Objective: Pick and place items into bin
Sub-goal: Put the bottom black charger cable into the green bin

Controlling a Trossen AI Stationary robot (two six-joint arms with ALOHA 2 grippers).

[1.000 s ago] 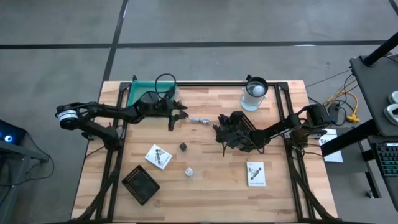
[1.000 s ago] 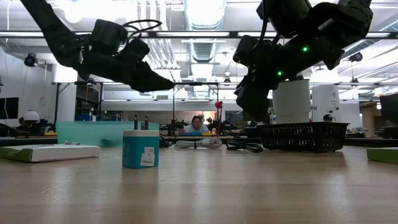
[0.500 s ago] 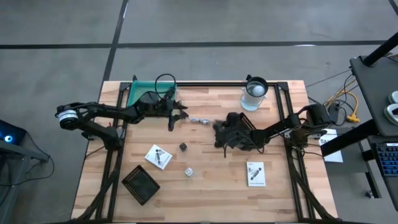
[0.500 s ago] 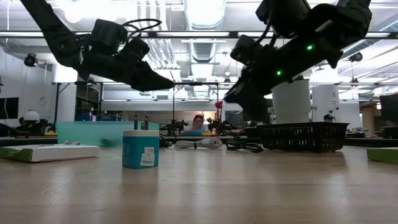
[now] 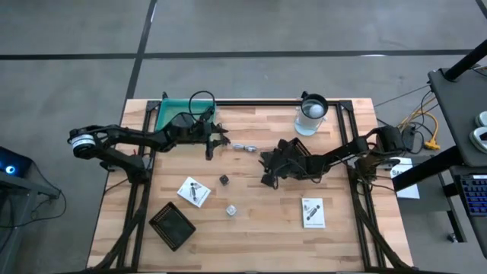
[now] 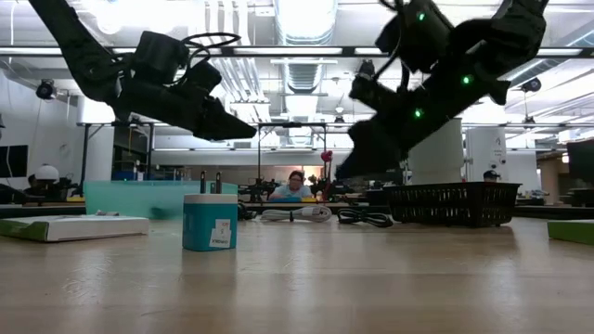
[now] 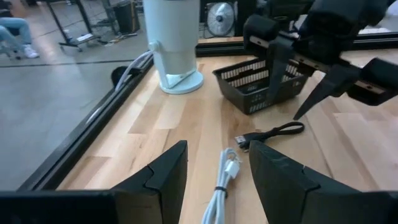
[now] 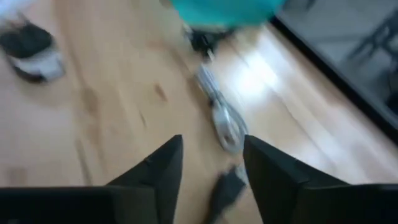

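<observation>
The left gripper [image 5: 217,143] hangs above the table [image 5: 259,228] near the teal bin [image 5: 173,111], which sits at the table's 11 o'clock corner. In the left wrist view its fingers [image 7: 163,174] stand apart with nothing between them. That view resolves the white cable [image 7: 225,177] lying just ahead of them, the black cable [image 7: 273,132] beyond it, and a black mesh basket [image 7: 261,84] with a pale tumbler [image 7: 176,43] behind.

The right gripper [image 5: 266,169] hangs near table centre, at 4 o'clock of the cables. The right wrist view shows its fingers [image 8: 155,171] parted and empty, with a cable [image 8: 219,115] on the wood ahead.

Only the high view gives the whole layout: a dark cube [image 5: 224,180] and a white cube [image 5: 230,210] at 6 o'clock of the cables, one printed packet [image 5: 194,191] at 7 o'clock, another packet [image 5: 313,211] at 5 o'clock, a black tray [image 5: 172,225] near the 7 o'clock edge, and a clear cup with a ball [image 5: 312,113] at 1 o'clock.

The low view shows both grippers well above the tabletop and a blue-and-white cube [image 6: 210,223] in front.

Bare wood lies open along the 6 o'clock edge.
</observation>
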